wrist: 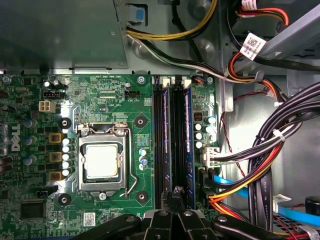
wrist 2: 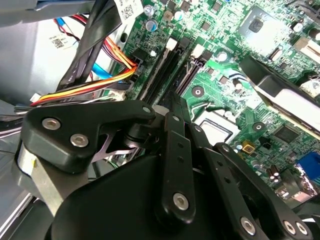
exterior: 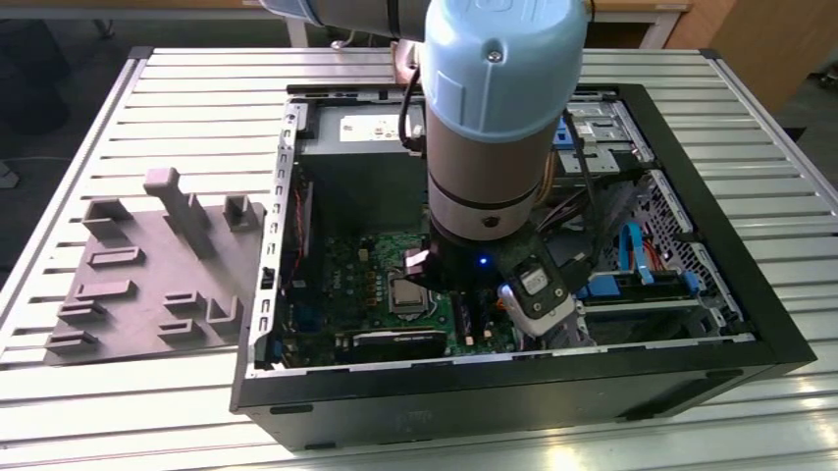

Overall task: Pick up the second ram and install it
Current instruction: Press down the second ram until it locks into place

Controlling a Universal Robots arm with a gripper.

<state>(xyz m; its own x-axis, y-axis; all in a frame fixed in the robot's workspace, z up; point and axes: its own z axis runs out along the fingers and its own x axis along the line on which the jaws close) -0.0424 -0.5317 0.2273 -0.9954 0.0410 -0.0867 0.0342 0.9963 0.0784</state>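
My gripper [wrist: 175,194] hangs low inside the open computer case, and its black fingers meet tip to tip over the near end of the long black memory slots [wrist: 172,135] of the green board [exterior: 367,265]. The second wrist view shows the same fingertips [wrist 2: 173,102] closed to a point just short of the slots [wrist 2: 167,65]. No stick shows between the fingers. Thin dark strips with a bluish edge [wrist: 188,130] lie along the slots, seen edge-on. I cannot tell whether one of them is the second ram. In the exterior view the arm's wrist [exterior: 492,226] hides the fingers.
The silver processor socket [wrist: 102,162] lies beside the slots. On their other side run bundles of black, orange and blue cables [wrist: 270,150]. The black case wall [exterior: 733,294] rings the board. The grey plastic block with upright posts [exterior: 144,285] lies on the slatted table at the exterior view's left.
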